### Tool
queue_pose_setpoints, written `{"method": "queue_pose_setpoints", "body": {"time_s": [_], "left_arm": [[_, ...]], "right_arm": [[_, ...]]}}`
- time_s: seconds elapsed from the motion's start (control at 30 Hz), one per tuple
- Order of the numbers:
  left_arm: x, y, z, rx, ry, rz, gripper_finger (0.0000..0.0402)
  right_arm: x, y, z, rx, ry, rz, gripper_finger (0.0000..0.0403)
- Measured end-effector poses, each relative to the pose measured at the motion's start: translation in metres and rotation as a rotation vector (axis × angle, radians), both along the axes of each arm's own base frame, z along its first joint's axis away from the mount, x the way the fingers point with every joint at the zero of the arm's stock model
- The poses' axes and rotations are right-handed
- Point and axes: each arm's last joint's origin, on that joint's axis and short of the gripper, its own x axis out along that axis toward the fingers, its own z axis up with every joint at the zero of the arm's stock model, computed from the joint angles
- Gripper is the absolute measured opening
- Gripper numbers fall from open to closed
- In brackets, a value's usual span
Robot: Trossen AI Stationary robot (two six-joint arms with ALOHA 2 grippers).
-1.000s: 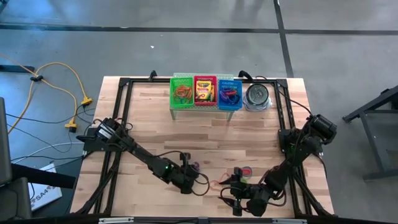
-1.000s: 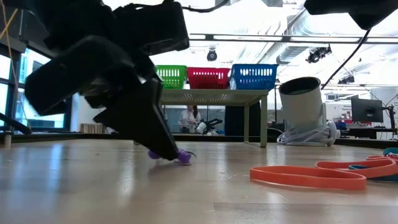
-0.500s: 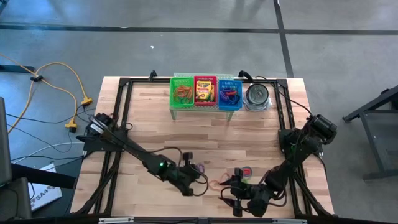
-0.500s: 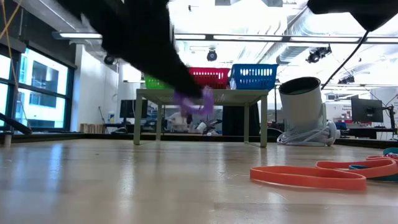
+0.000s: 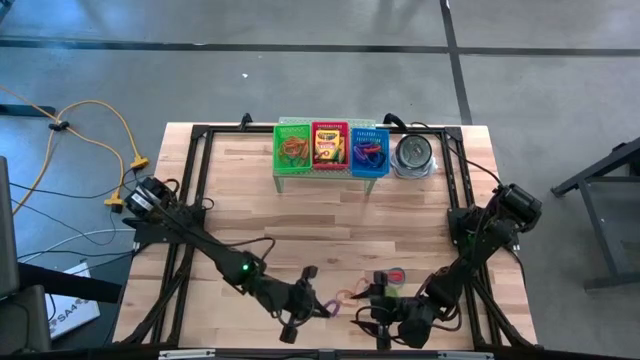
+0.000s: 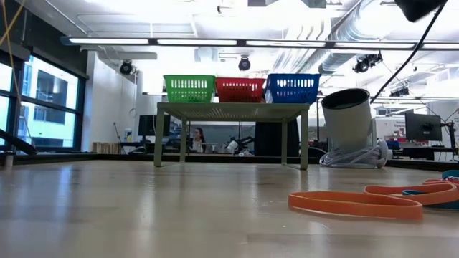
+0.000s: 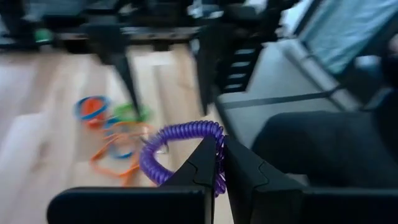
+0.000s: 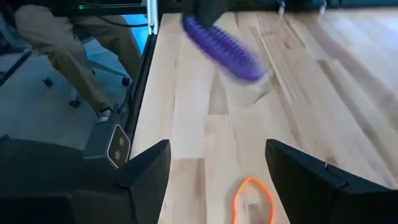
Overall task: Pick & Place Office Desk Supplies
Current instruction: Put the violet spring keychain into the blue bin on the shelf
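Fingers of the left gripper (image 7: 219, 163) pinch a purple coiled rubber-band loop (image 7: 177, 147), lifted off the wooden table (image 5: 240, 190) near its front edge; right gripper (image 8: 216, 180) hangs spread and empty well above an orange rubber-band loop (image 8: 252, 200) lying flat.

It was a robotics lab: exposed ceiling ducts (image 6: 344, 32), strip lights (image 6: 215, 41), monitors (image 6: 423, 125), a concrete floor (image 5: 300, 80) and a framed wooden table (image 5: 330, 215).
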Motion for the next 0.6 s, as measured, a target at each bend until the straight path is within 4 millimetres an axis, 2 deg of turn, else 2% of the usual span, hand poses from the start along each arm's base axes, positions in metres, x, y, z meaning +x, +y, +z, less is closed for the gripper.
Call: {"method": "queue_pose_setpoints", "body": {"time_s": [0.1, 0.27, 0.43, 0.6], "left_arm": [[-0.001, -0.004, 0.002, -0.045, -0.008, -0.057, 0.0009], [-0.003, -0.007, 0.003, -0.091, 0.000, -0.031, 0.0009], [0.003, -0.004, 0.000, -0.117, -0.027, 0.048, 0.0009], [0.010, 0.002, -0.003, -0.195, -0.020, 0.116, 0.0009]], "right_arm": [[0.001, 0.001, 0.002, -0.079, -0.019, 0.046, 0.0252], [0.002, 0.001, 0.005, -0.214, -0.057, 0.093, 0.0252], [0.010, 0.000, 0.012, -0.291, -0.121, 0.133, 0.0252], [0.018, -0.008, 0.011, -0.329, -0.109, 0.163, 0.0252]]}}
